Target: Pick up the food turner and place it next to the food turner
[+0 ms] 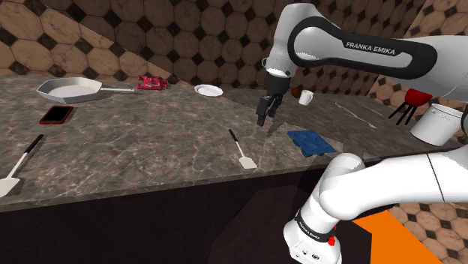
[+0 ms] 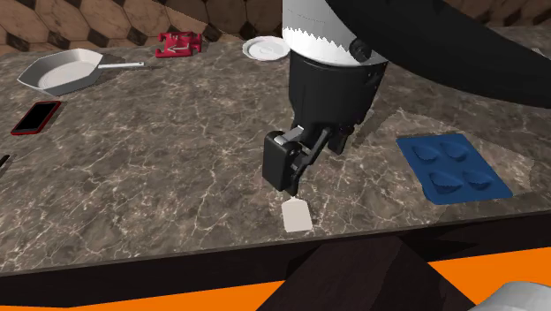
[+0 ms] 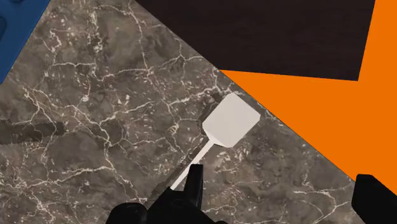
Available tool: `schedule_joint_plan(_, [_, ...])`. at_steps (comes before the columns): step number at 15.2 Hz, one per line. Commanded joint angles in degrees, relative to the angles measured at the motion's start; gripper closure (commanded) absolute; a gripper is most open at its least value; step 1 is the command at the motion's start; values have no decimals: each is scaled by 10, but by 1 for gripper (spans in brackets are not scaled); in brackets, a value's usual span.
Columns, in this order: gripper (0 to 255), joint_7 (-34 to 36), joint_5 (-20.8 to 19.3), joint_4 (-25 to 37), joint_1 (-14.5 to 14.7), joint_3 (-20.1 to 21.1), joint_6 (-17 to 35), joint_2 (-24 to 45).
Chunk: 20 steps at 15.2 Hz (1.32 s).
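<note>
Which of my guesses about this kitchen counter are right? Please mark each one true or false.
1. The gripper holds a turner. False: its fingers stand open above the near turner, which lies on the counter.
2. Two turners lie on the counter. True: the far turner lies at the shoulder view's left.
3. The blue tray sits in the frying pan. False: it lies on the counter, far from the pan.
4. A red phone lies beside the frying pan. True.
</note>
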Motion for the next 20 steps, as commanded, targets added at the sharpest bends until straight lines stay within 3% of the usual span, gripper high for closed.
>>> schedule_joint_plan(1, [0, 0, 0, 0, 0, 0, 0, 0])
schedule_joint_plan(9, [0, 134, 4, -76, -57, 19, 192, 89])
schedule_joint_plan(17, [0, 271, -8, -103, -118, 32, 382, 226])
schedule_joint_plan(20, [0, 289, -12, -110, -126, 33, 423, 256])
